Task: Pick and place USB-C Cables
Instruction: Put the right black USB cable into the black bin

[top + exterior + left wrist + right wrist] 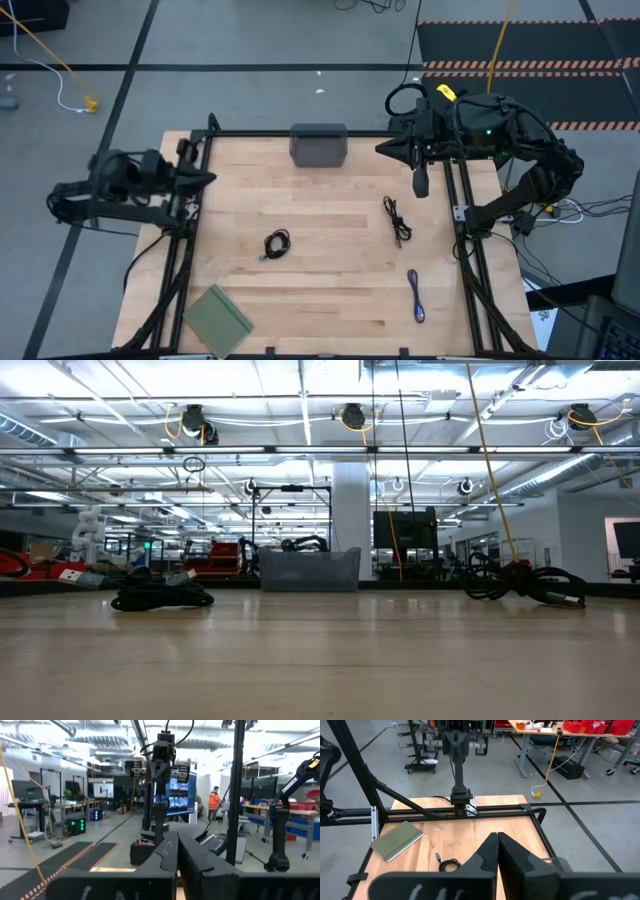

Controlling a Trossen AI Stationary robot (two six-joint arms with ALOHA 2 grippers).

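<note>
Three cables lie on the wooden table. The coiled black cable (pixel 276 244) (pixel 160 597) (pixel 449 865) rests near the middle. The loosely bundled black cable (pixel 397 220) (pixel 520 585) lies toward the right. The purple-blue folded cable (pixel 416 296) is by the near right edge. My left gripper (pixel 207 179) (pixel 176 846) is shut, raised over the table's left edge and away from all cables. My right gripper (pixel 384 149) (pixel 496 842) is shut, raised over the far right corner, beside the dark grey tray (pixel 318 145).
The dark grey tray (pixel 310 570) stands at the middle of the far edge. A flat green pad (pixel 218 320) (pixel 397 840) lies at the near left corner. Black frame rails (pixel 190 240) run along the table's left, right and far sides. Bare wood lies between the cables.
</note>
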